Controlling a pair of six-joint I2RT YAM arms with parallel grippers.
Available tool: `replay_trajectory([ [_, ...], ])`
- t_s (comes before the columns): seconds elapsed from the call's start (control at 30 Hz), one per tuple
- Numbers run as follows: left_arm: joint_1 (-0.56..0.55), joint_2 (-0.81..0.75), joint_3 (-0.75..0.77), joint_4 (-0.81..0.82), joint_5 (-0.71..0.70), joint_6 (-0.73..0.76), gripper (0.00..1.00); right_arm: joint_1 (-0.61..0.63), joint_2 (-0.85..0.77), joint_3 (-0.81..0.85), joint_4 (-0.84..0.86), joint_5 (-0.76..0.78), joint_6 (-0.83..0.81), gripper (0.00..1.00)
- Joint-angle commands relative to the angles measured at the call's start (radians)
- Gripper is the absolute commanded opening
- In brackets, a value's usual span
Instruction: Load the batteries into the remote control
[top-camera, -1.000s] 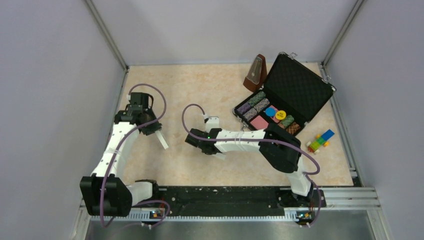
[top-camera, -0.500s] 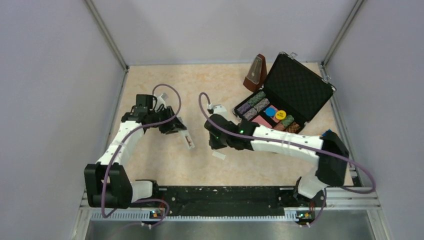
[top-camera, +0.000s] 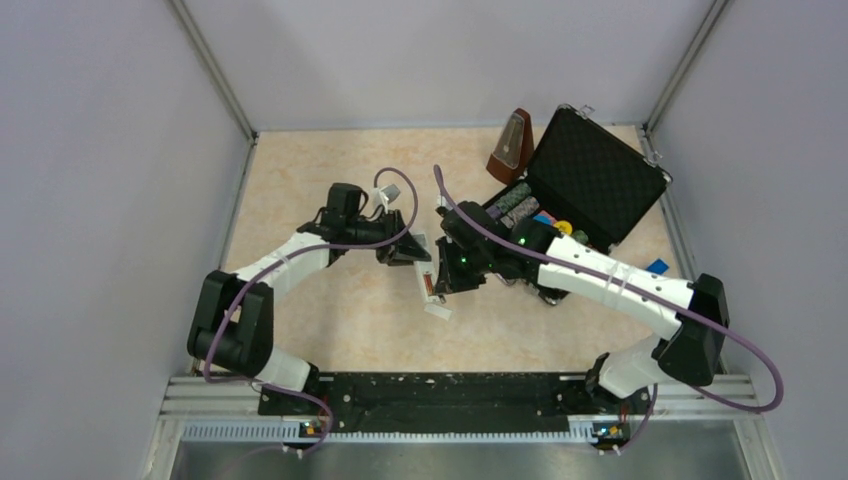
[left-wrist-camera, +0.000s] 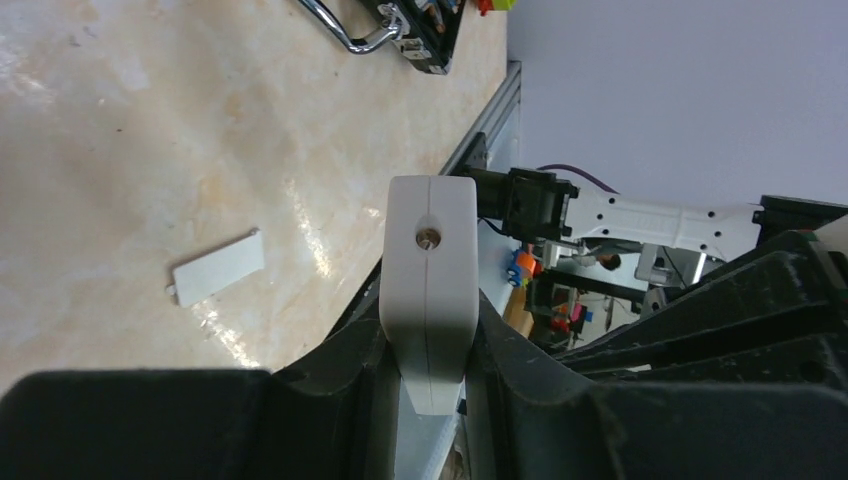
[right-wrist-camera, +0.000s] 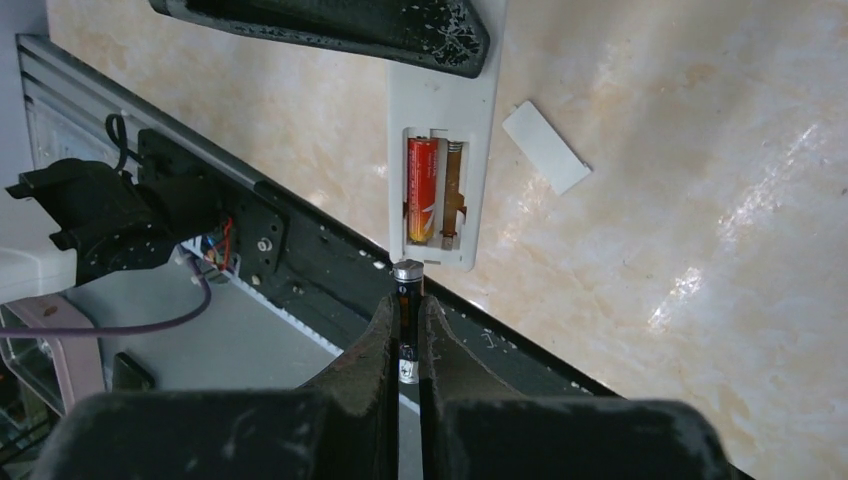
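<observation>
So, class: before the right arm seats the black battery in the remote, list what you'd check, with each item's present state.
1. Clamp of left gripper on remote control: ok.
2. Hold of right gripper on black battery: ok.
3. One slot filled by red battery, free slot beside it: ok.
4. Tip of black battery in line with free slot: not ok, it sits off the remote's end, nearer the red battery's side.
5. Polarity matching the slot: cannot tell.
6. Loose cover apart from the remote: ok.

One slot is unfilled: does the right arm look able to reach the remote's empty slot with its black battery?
Probably yes. The left gripper holds the remote control with its open compartment facing the right gripper, whose black battery sits just short of the empty slot, nothing between.
</observation>
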Motion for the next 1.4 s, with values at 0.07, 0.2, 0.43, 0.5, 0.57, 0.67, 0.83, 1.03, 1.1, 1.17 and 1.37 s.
replay_trajectory([
  [0.07,-0.031,0.018,0.016,0.216,0.12,-0.142,0.0,-0.029,0.006,0.049,-0.111,-0.083,0.022,0.01],
  [0.2,-0.041,0.025,0.005,0.246,0.145,-0.163,0.0,-0.032,0.017,0.043,-0.111,-0.1,0.028,0.01],
  [0.43,-0.05,0.04,-0.013,0.217,0.162,-0.136,0.0,-0.039,0.042,0.067,-0.104,-0.091,0.027,0.01],
  [0.5,-0.05,0.042,-0.014,0.193,0.155,-0.119,0.0,-0.041,0.046,0.075,-0.102,-0.088,0.029,0.01],
  [0.57,-0.05,0.047,-0.015,0.186,0.153,-0.113,0.0,-0.041,0.052,0.083,-0.102,-0.083,0.031,0.01],
  [0.67,-0.05,0.053,-0.016,0.181,0.151,-0.11,0.0,-0.042,0.056,0.09,-0.102,-0.074,0.034,0.01],
  [0.83,-0.05,0.058,-0.014,0.183,0.161,-0.107,0.0,-0.054,0.072,0.082,-0.102,-0.054,0.038,0.01],
  [1.03,-0.05,0.058,-0.024,0.178,0.176,-0.103,0.0,-0.059,0.093,0.076,-0.095,-0.027,0.037,0.01],
  [1.1,-0.051,0.06,-0.029,0.18,0.181,-0.105,0.0,-0.059,0.1,0.083,-0.093,-0.021,0.034,0.01],
  [1.17,-0.051,0.061,-0.032,0.183,0.187,-0.108,0.0,-0.059,0.109,0.089,-0.093,-0.016,0.033,0.01],
  [1.37,-0.053,0.06,-0.045,0.19,0.198,-0.111,0.0,-0.059,0.13,0.093,-0.085,-0.012,0.033,0.02],
])
